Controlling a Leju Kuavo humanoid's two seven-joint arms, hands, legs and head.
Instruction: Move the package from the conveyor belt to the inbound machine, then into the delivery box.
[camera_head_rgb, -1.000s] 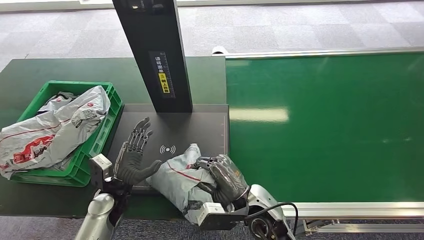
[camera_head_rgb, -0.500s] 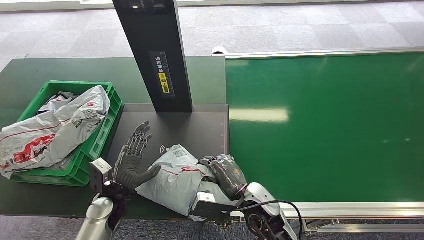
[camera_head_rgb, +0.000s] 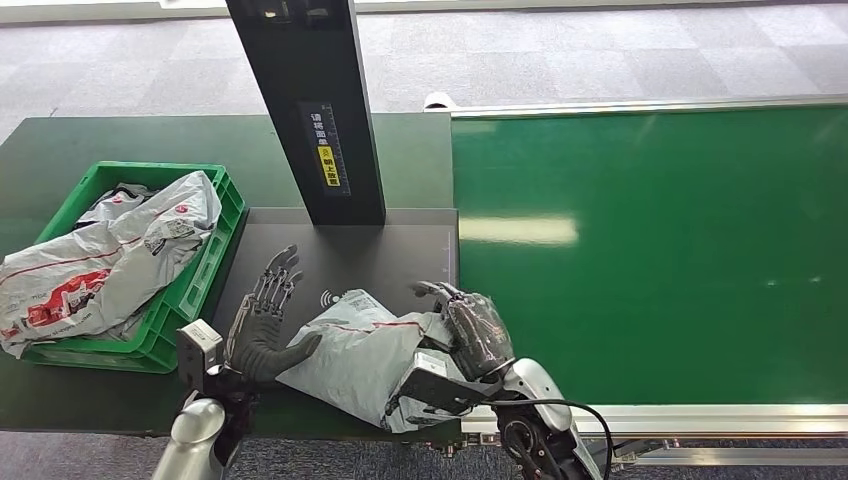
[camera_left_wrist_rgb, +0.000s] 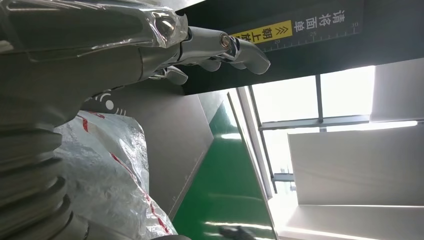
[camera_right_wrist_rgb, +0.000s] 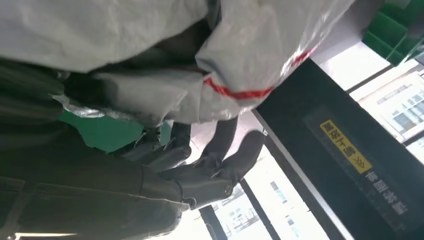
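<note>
Crate (camera_head_rgb: 222, 205) of parcels (camera_head_rgb: 110, 255) left, scanner post (camera_head_rgb: 310, 110) behind package (camera_head_rgb: 355, 350) — belt (camera_head_rgb: 650, 250) right

We see a dark green work table (camera_head_rgb: 60, 400) carrying a flat dark grey scanner plate (camera_head_rgb: 400, 255) with a black upright column (camera_head_rgb: 310, 110). A grey plastic mailer package with red stripes (camera_head_rgb: 350, 355) lies on the plate, in front of the column. To the column's left sits a green plastic crate (camera_head_rgb: 200, 290) holding similar bags. To its right runs the green conveyor belt (camera_head_rgb: 650, 250).
</note>
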